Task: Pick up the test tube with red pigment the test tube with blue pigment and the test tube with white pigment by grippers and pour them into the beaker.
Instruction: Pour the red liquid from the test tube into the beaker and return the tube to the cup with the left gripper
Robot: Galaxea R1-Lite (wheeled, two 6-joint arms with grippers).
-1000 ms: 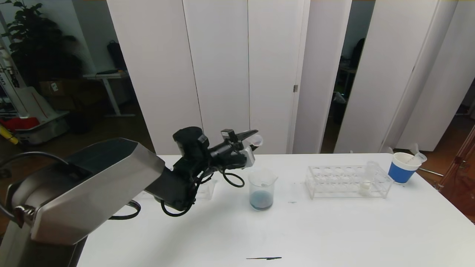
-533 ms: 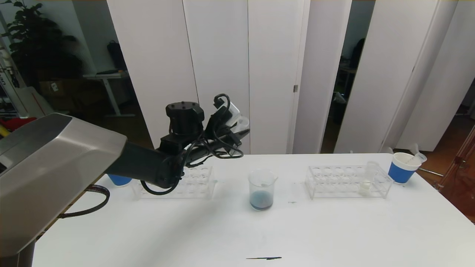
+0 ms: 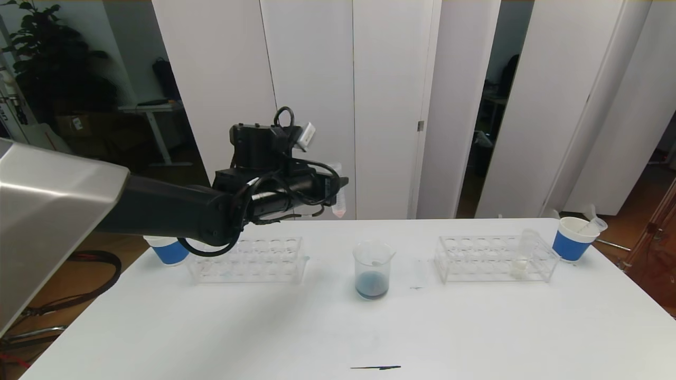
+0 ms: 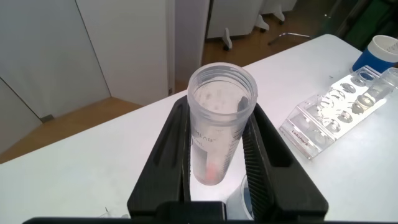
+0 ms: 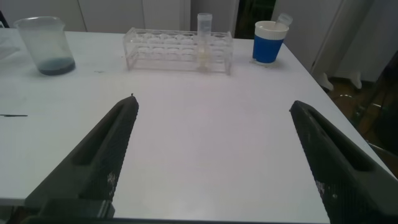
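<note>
From my console, the clear glass beaker (image 3: 373, 269) with a pouring lip stands near the middle of the white table (image 3: 338, 327), a shallow layer of dark blue-purple liquid in its bottom. Above and behind it, toward my left, the left gripper (image 3: 338, 186) is pinched on a small clear plastic tube (image 4: 219, 134) with only a reddish trace at its tip, held upright in the air, mouth up. Below that arm sits a clear plastic rack (image 3: 248, 259) with a blue-and-white paper cup (image 3: 168, 249) beside it. Right of the beaker, a second clear rack (image 3: 494, 258) holds the test tube with white pigment (image 3: 523, 256) upright at its right end; another blue-and-white cup (image 3: 573, 238) stands just beyond. The right gripper (image 5: 214, 155) hovers low over the table's right side, fingers spread wide, holding nothing.
</note>
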